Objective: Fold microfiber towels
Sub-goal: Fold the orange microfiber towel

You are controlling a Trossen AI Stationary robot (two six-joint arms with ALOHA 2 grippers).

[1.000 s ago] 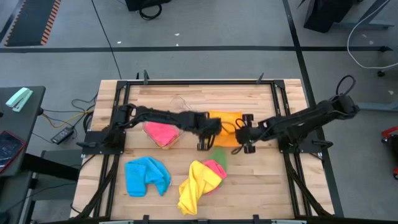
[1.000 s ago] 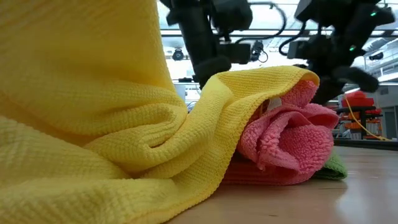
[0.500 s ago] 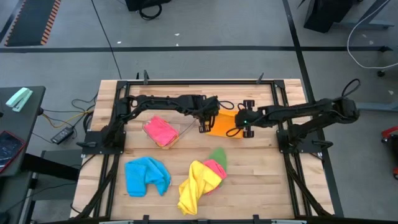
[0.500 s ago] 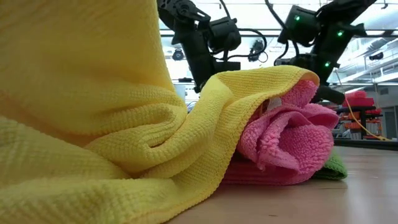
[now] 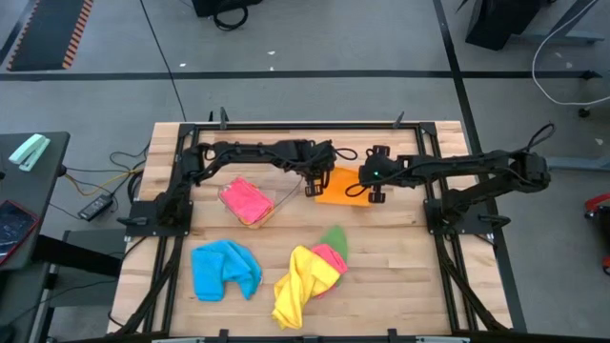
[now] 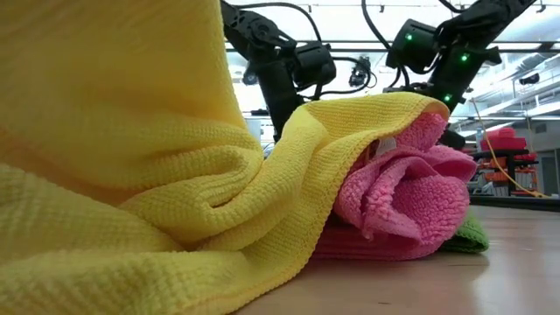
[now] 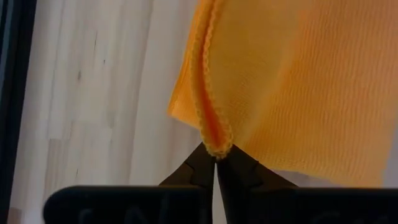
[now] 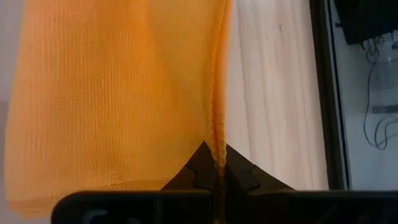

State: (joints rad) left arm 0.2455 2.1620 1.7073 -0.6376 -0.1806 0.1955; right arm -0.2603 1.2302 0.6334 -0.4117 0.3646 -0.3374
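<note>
Both arms moved toward the far side; wrist views show jaws pinching orange towel (image 5: pixel 341 187) edges.

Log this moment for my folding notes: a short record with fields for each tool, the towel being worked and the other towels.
left tool: shut on an edge of the orange towel
right tool: shut on another edge of the orange towel
orange towel: held between both arms over the table's far middle
pink towel: left of the orange one, in a clear tub
blue towel: near left
yellow towel: near middle, bunched over another pink and a green one
</note>
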